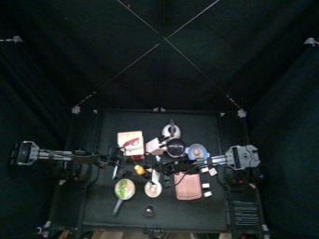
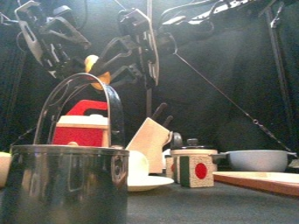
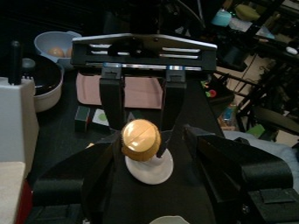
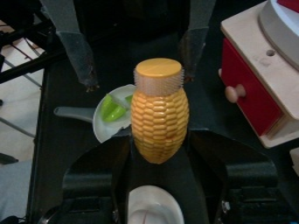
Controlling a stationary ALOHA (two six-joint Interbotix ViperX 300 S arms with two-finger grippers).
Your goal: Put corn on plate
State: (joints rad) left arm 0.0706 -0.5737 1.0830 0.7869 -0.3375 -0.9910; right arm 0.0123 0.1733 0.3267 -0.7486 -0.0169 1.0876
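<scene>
The yellow corn [image 4: 160, 109] hangs in the air above the table, lengthwise between my two grippers; in the front view the corn [image 2: 91, 63] sits high up. My right gripper [image 4: 160, 168] is shut on its near end. My left gripper [image 3: 140, 147] is open, and its fingers [image 4: 79, 54] stand apart on either side of the corn's flat far end. The white plate [image 3: 149, 171] lies on the table in front of the corn and to its right, and shows as a white plate [image 1: 153, 189] near the table's front middle.
A red and white toy box [image 4: 263, 79] stands close beside the corn. A dish with a green vegetable [image 4: 114, 109] lies near the plate. A pinkish cutting board [image 3: 128, 89], a grey bowl [image 3: 52, 44] and a steel kettle [image 2: 65, 184] also stand on the table.
</scene>
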